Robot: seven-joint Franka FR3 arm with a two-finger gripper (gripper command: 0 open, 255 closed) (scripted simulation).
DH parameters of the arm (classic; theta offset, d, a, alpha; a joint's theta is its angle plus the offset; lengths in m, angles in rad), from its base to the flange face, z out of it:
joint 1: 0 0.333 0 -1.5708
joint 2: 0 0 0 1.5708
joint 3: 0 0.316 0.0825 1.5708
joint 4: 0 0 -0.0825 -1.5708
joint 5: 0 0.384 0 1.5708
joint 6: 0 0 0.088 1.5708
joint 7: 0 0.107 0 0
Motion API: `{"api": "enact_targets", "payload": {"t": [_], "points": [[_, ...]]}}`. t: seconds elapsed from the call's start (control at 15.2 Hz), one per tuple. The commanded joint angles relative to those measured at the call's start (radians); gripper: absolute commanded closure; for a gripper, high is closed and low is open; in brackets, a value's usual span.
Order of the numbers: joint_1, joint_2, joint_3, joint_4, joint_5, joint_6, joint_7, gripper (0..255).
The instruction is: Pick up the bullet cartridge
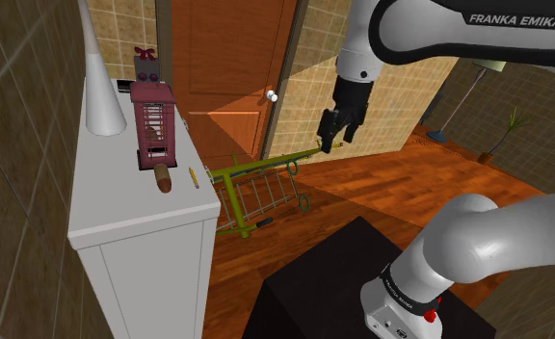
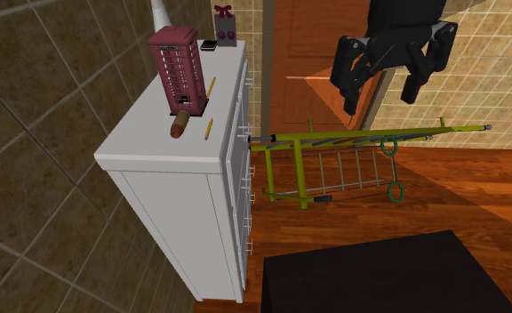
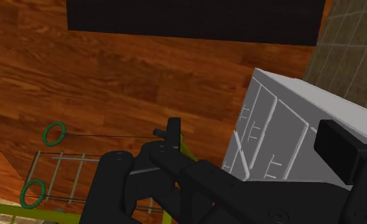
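Wooden plank floor point(image 1: 382, 183) lay beneath the end effector point(image 2: 381, 98); an orange-brown door point(image 1: 227, 58) stood behind it in the shoulder view.

White drawer cabinet point(image 2: 201, 222) stood well to the side of the end effector, on the second exterior view's left of it, drawer fronts facing the end effector. Its flat top served as the worktop point(image 2: 148, 142), lower than the end effector.

Black stand point(image 1: 333, 289) sat below and nearer the camera than the end effector in the shoulder view.

Yellow-green tube-frame cart point(image 2: 334, 151) with green rings lay tipped on the floor directly under the end effector, between it and the cabinet's foot.

End effector hung in open air, fingers apart, nothing between them, touching nothing.

White cone point(image 1: 102, 96) stood on the worktop's far side from the end effector.

Red telephone-box model point(image 2: 176, 67) stood upright on the worktop, well apart from the end effector.

Small dark box with a red bow point(image 2: 225, 31) sat at the worktop's rear corner.

Bullet cartridge point(image 2: 181, 126): brown, lying on its side on the worktop just beside the telephone-box base, well apart from and below the end effector.

Yellow pencil point(image 2: 209, 129) lay just beside the cartridge, on its end-effector side.
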Motion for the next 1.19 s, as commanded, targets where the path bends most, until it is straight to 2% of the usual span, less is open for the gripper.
{"api": "enact_targets", "payload": {"t": [0.0,0.33,0.59,0.86,1.12], "points": [[0.009,0.039,0.037,0.008,0.028,0.039,0.053,0],[0.022,0.170,0.130,0.065,0.074,0.132,0.182,0],[0.025,0.292,0.202,0.134,0.084,0.202,0.287,0],[0.025,0.427,0.268,0.222,0.066,0.262,0.399,0],[0.030,0.575,0.325,0.331,0.016,0.308,0.518,0]]}}
